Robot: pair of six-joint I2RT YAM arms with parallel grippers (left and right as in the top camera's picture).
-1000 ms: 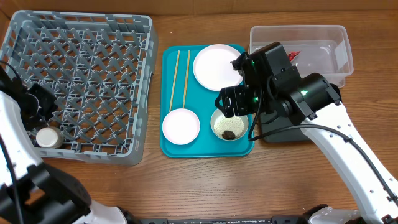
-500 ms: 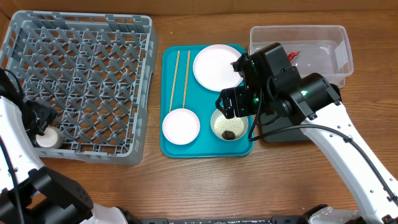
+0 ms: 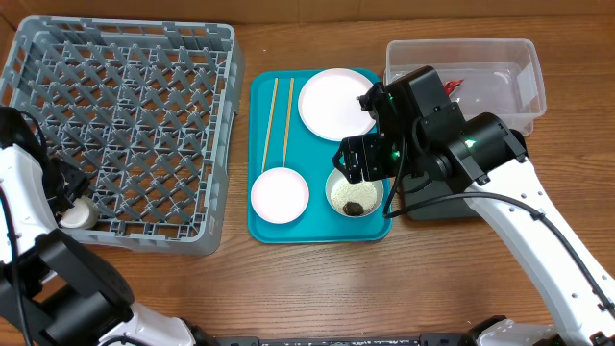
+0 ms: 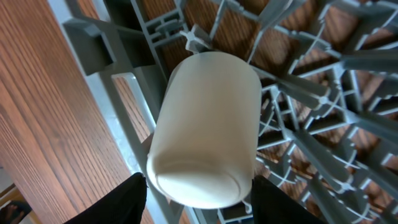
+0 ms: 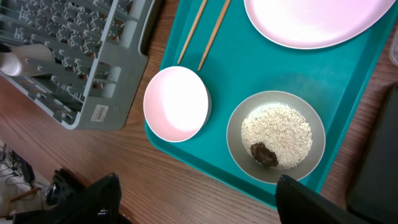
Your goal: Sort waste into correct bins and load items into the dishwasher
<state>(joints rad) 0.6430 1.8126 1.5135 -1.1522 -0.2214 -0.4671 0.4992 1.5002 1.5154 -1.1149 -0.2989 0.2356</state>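
The small white cup [image 4: 205, 124] lies on its side in the front left corner of the grey dishwasher rack [image 3: 120, 27]. My left gripper [image 4: 199, 205] has a finger close on each side of the cup's base, and I cannot make out whether they press on it. From overhead the cup [image 3: 79, 215] is partly under that gripper [image 3: 63, 190]. My right gripper [image 5: 205, 205] hangs open above the teal tray's right side. Below it are the pinkish bowl [image 5: 176, 102], the bowl of rice [image 5: 277, 130] with a brown lump [image 5: 264, 154], the white plate [image 5: 317, 18] and two chopsticks [image 5: 214, 34].
The teal tray [image 3: 317, 231] lies between the rack and the bins. At the back right, a red wrapper [image 3: 454, 86] lies in the clear tub [image 3: 461, 43]. The black tray [image 3: 442, 207] is mostly hidden under my right arm. Bare wood runs along the table's front.
My left gripper has slid toward the table's front along the rack's left side and now straddles the cup. The cup stays in its corner. The right arm has not moved.
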